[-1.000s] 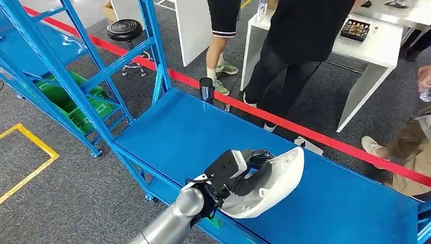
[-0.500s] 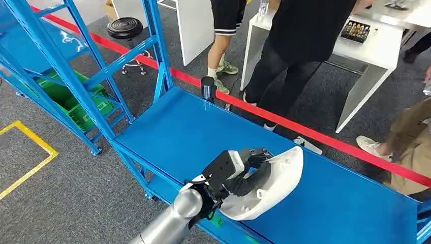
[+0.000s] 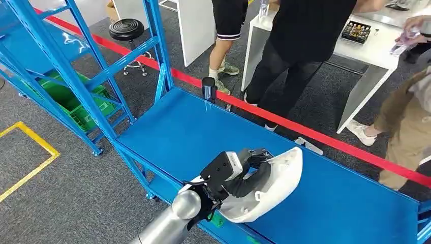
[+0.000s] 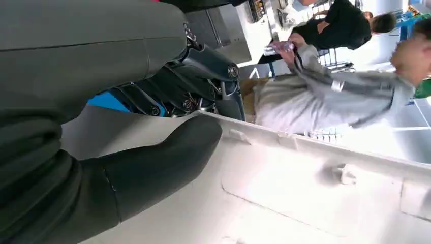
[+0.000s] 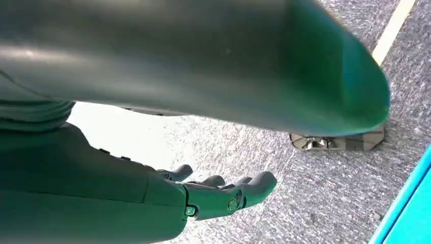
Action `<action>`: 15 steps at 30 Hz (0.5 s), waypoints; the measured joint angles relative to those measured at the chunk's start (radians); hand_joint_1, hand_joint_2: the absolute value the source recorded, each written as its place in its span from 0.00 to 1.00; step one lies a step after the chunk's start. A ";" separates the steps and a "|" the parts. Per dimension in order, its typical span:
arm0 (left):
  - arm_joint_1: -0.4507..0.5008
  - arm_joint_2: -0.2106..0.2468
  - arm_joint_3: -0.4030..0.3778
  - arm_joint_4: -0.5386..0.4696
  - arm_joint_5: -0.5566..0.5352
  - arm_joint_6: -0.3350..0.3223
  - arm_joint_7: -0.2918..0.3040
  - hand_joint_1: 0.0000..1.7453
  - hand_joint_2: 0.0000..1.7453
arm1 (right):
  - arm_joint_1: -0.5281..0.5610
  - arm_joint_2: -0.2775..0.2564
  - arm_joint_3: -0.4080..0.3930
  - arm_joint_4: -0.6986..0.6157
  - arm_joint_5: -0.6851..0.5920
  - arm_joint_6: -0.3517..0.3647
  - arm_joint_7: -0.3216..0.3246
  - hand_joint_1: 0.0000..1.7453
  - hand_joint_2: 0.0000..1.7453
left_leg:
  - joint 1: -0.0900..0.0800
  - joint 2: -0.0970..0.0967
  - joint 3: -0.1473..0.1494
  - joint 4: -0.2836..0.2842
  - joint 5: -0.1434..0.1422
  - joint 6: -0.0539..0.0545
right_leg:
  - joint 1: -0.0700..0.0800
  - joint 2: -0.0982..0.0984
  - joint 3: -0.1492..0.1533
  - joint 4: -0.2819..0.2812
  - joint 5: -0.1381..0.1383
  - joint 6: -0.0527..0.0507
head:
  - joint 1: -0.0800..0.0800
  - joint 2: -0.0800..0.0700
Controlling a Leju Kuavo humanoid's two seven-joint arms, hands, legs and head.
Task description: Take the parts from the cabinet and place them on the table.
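A white curved plastic shell part [image 3: 277, 175] lies tilted on the blue table [image 3: 178, 127] near its front edge. My left hand [image 3: 244, 170] holds it: the thumb lies inside the shell and the dark fingers reach over its rim. The left wrist view shows the same grip close up, with the thumb [image 4: 157, 162] pressed on the white inner wall [image 4: 305, 188] and the fingers [image 4: 203, 76] hooked behind the edge. My right hand [image 5: 213, 195] hangs over grey carpet with its fingers apart and nothing in them.
A blue rack frame [image 3: 76, 66] with a green crate [image 3: 71, 101] under it stands at the left. A black cylinder [image 3: 207, 89] stands at the table's far edge. Behind a red barrier tape [image 3: 315, 134] are people, a white table [image 3: 376, 48] and a stool [image 3: 124, 29].
My left hand and the white shell have barely shifted. A person at the right edge has stepped further into view.
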 joint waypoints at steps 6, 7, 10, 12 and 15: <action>-0.006 -0.003 -0.001 -0.016 0.000 0.000 -0.002 1.00 1.00 | -0.003 0.000 -0.001 0.000 0.000 0.009 -0.014 0.00 0.00 | 0.002 0.019 -0.111 0.183 -0.062 0.038 | -0.013 0.006 -0.206 0.369 -0.197 0.003 | 0.008 0.000; -0.005 -0.003 -0.001 -0.014 0.000 0.001 -0.001 1.00 1.00 | -0.002 -0.001 -0.001 0.000 0.000 0.011 -0.014 0.00 0.00 | 0.001 0.024 -0.138 0.215 -0.080 0.037 | -0.011 0.006 -0.305 0.570 -0.269 0.002 | 0.009 0.000; 0.003 -0.001 -0.001 -0.003 0.000 0.001 0.002 1.00 1.00 | 0.006 -0.003 -0.002 0.000 0.000 0.011 -0.014 0.00 0.00 | -0.005 0.038 -0.198 0.337 -0.139 0.034 | -0.003 0.006 -0.452 0.862 -0.348 0.004 | 0.013 0.000; 0.002 -0.001 -0.001 0.001 0.000 0.007 0.002 1.00 1.00 | 0.008 -0.005 -0.002 0.000 0.001 0.011 -0.014 0.00 0.00 | -0.003 0.048 -0.230 0.424 -0.187 0.026 | -0.002 0.002 -0.392 0.730 -0.275 -0.001 | 0.014 0.000; -0.003 -0.002 0.000 0.004 0.000 0.021 0.001 1.00 1.00 | 0.000 -0.004 -0.002 0.001 0.004 0.011 -0.014 0.00 0.00 | -0.012 0.063 -0.289 0.554 -0.265 -0.001 | 0.015 -0.054 -0.315 0.565 -0.261 -0.023 | 0.018 0.000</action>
